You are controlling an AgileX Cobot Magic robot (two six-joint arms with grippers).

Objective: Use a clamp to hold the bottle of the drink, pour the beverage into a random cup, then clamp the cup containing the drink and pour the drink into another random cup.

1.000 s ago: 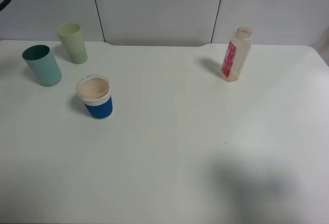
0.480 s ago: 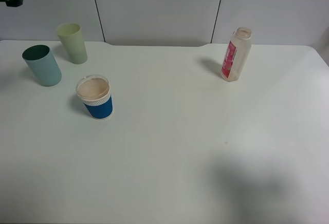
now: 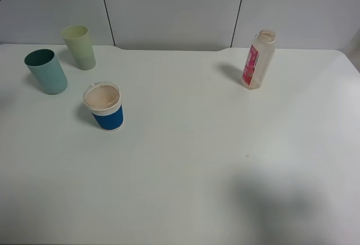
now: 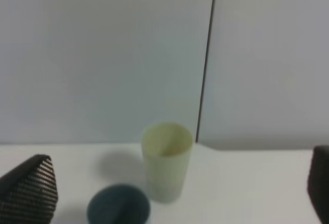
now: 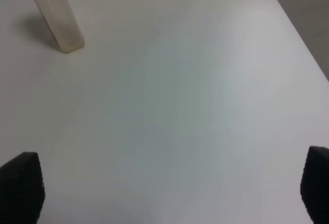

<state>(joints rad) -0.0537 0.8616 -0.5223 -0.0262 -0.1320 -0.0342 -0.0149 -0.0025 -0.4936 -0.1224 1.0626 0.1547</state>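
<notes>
Bottle (image 3: 258, 59) label print apparently illegible

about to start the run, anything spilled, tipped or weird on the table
Nothing stands out. The small whitish plastic bottle with the pink-red label stands upright with no cap, and the teal plastic tumbler, pale yellow-green tumbler and blue paper cup with white rim are all upright. No spill shows on the white table.

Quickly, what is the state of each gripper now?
Left gripper: open, holding nothing.
Right gripper: open, holding nothing.
</notes>
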